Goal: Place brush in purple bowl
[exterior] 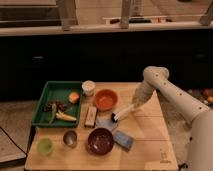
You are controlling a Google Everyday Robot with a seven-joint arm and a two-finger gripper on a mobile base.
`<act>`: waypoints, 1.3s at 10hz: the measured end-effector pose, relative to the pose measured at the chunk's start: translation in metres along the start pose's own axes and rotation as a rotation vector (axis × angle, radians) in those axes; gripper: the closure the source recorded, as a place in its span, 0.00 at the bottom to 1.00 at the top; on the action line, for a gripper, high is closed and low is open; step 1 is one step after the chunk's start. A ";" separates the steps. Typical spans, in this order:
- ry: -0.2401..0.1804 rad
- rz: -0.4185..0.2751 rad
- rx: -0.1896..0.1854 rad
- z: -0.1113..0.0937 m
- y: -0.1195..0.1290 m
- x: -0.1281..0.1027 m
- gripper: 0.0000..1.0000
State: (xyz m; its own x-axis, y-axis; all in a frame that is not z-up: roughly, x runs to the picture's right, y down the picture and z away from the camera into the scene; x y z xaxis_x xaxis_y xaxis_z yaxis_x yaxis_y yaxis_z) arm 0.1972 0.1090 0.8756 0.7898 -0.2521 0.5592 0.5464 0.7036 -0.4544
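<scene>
Sticking out down and left from the gripper (134, 104) over the table (150, 145), the brush (124, 112) is being squeezed by its pale handle. Its dark head is hanging just below the orange bowl (106, 100), up and right of the purple bowl (100, 141). The green tray (57, 84) at the left is holding an orange ball (74, 97) and yellow bits (65, 117). The purple bowl is sitting beside the blue sponge (123, 139).

Smooth white rounded arm (167, 91), hand (134, 103) over table (147, 142)
</scene>
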 end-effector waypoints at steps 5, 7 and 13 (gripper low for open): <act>-0.048 -0.043 -0.030 -0.005 -0.009 -0.009 1.00; -0.077 -0.057 -0.027 -0.012 -0.012 -0.011 1.00; -0.055 -0.107 -0.026 -0.032 -0.014 -0.020 1.00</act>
State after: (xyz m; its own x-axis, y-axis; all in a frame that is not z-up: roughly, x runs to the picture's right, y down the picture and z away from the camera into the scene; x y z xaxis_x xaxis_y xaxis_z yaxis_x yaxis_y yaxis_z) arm 0.1824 0.0828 0.8488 0.7103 -0.2875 0.6425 0.6345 0.6567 -0.4076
